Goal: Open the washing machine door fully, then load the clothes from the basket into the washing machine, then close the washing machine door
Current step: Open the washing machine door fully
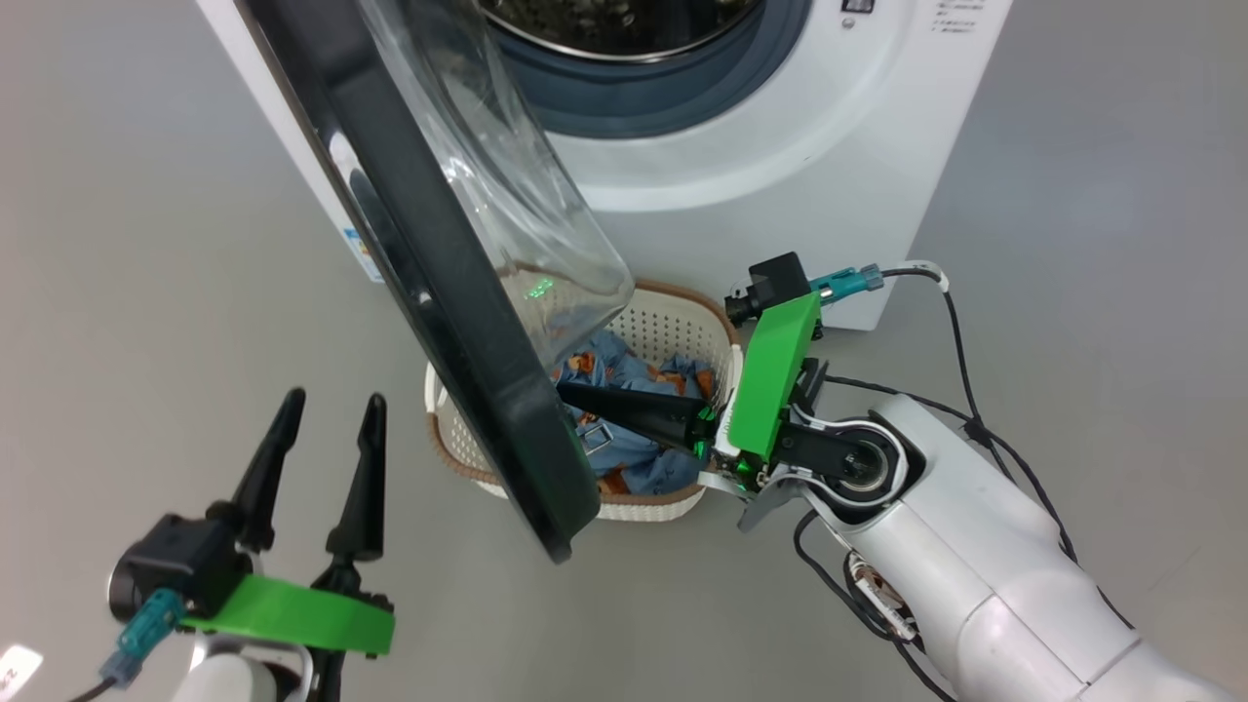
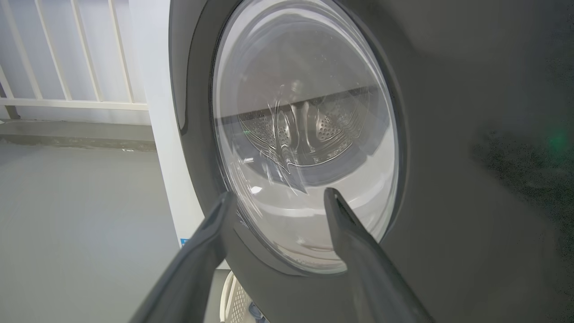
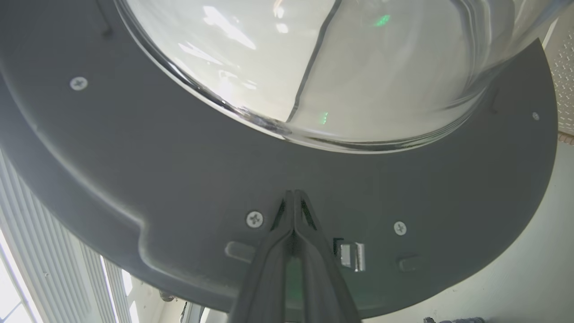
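Half open, the washing machine door point(image 1: 458, 322) hangs over the basket point(image 1: 673, 302) of clothes point(image 1: 634, 375). The right gripper point(image 3: 293, 197), jaws pressed shut, noses its inner rim beside the latch point(image 3: 352, 256); the left gripper point(image 1: 333, 400) gapes empty, near left. Likely stiff and slick: push the rim, not glass.

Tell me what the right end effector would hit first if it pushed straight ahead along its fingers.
The washing machine door. The shut right end effector points at its dark inner rim, between a screw and the metal latch. It looks close; contact is unclear.
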{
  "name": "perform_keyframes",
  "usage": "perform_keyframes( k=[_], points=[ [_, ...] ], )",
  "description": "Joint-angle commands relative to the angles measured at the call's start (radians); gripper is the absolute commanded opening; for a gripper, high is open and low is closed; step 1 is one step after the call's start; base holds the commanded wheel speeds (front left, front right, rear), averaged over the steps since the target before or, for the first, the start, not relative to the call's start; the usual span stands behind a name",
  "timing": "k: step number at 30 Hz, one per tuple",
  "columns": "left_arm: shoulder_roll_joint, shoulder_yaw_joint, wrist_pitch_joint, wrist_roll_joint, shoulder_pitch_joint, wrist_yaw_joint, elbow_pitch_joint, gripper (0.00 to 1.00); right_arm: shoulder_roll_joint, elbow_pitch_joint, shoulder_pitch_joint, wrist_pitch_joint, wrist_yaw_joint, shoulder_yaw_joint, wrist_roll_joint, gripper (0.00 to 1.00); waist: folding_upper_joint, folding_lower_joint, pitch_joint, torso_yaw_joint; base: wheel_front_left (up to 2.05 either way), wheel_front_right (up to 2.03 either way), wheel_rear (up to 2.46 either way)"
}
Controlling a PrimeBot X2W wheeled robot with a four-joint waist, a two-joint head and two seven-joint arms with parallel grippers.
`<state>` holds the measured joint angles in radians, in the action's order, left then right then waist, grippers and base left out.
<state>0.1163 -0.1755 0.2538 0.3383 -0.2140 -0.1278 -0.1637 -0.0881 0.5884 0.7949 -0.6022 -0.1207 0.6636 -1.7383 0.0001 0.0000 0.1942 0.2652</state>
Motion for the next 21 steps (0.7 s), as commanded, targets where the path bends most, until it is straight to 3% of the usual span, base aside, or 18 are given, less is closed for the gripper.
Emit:
perform_keyframes(
  k=[1,21],
  points=[
    [0.023,0.040,0.008,-0.009,0.004,-0.003,0.017,1.00,0.022,-0.031,-0.025,0.010,-0.010,-0.004,-0.014,0.00,-0.0001,0.0000,-0.016,-0.014,0.00,0.00,0.00],
    [0.037,0.104,0.008,-0.047,0.137,-0.003,0.038,1.00,-0.083,-0.196,-0.253,0.081,-0.010,-0.086,-0.068,0.00,-0.0001,0.0000,-0.155,-0.148,0.00,0.00,0.00]
  ],
)
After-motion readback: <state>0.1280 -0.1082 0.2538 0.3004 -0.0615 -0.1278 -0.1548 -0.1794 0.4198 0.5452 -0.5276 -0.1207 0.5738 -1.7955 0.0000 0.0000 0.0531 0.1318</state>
